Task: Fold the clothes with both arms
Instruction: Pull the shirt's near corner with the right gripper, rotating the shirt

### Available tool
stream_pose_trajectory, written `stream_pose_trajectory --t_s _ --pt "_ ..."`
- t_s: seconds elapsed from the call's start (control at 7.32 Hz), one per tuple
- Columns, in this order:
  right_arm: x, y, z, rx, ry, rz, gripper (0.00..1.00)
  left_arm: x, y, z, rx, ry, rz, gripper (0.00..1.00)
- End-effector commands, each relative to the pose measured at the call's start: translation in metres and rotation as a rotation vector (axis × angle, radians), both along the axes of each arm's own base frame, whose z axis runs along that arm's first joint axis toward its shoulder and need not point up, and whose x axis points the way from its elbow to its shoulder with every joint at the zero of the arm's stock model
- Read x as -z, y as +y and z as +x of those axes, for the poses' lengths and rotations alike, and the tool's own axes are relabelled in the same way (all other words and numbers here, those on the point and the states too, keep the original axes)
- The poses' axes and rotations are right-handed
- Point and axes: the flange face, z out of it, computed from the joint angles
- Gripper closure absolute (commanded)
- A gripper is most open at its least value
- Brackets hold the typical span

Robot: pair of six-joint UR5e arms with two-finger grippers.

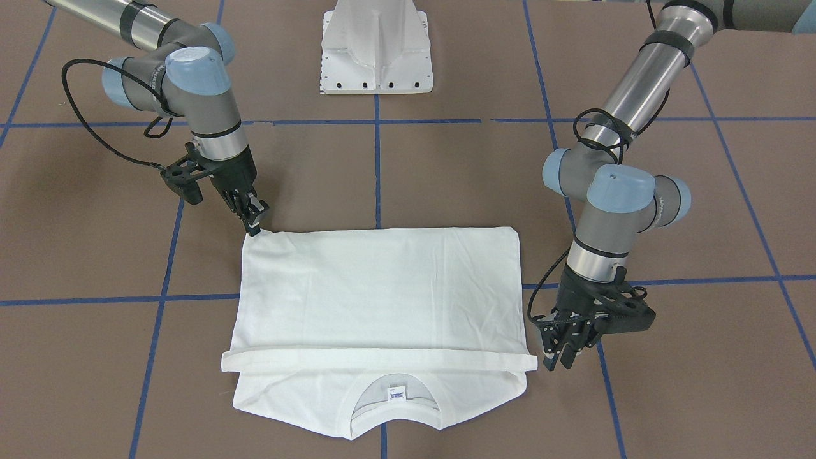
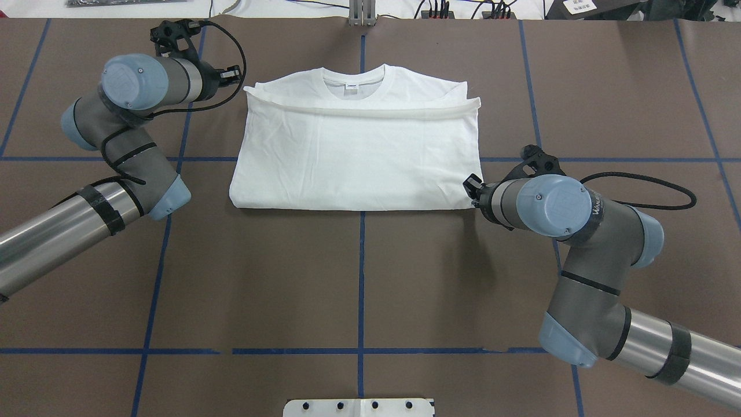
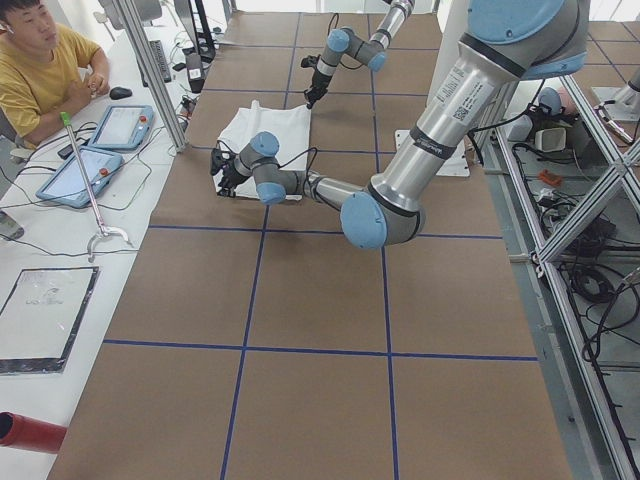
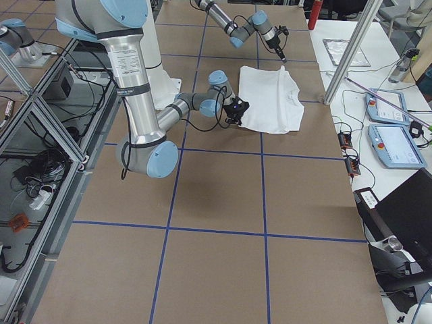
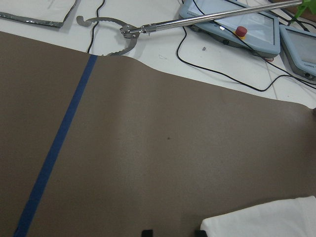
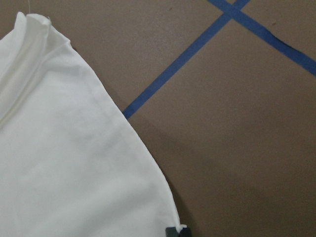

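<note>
**Hands at opposite corners of a shirt lying crosswise**

The shirt (image 2: 356,156) lies flat on the worktop (image 2: 359,278) as a wide folded rectangle. Its long axis runs from the robot's left to its right. The collar (image 2: 353,78) is on the edge farthest from the robot, and a folded-over band (image 1: 376,360) crosses the shirt just short of it.

The two hands sit on one diagonal of that rectangle. The right hand (image 1: 256,223) is at the near right corner, tilted down onto it. Its fingers are pressed together, and the corner rises in a small peak to meet them, so it looks to be pinching that corner.

The left hand (image 1: 560,357) is at the far left corner, level with the end of the band, and its fingers are spread. In its wrist view the cloth corner lies just outside one of the fingertips (image 5: 199,232), not in the gap between them. The shirt is therefore beside this hand, on its inner side toward the middle of the worktop.

The left hand probably has to shift a little inward along the shirt's long axis before it can close on cloth. Each corner is nearest to the hand already beside it, so neither arm needs to reach across.
</note>
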Motion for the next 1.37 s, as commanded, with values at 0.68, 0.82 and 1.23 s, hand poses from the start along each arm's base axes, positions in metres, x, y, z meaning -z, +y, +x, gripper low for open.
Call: stream_pose_trajectory --t_s 0.68,0.82,1.23 --pt "0.070 0.284 0.026 0.550 -0.028 -0.046 1.00 0.071 0.044 -0.022 -0.097 0.186 0.031 0.60" --pt "0.073 0.315 0.022 0.642 -0.039 -0.096 1.00 0.080 0.074 -0.039 -0.161 0.259 0.010 0.60" --pt "0.070 0.331 0.017 0.656 -0.031 -0.122 0.00 0.113 0.126 -0.061 -0.219 0.408 -0.091 0.58"
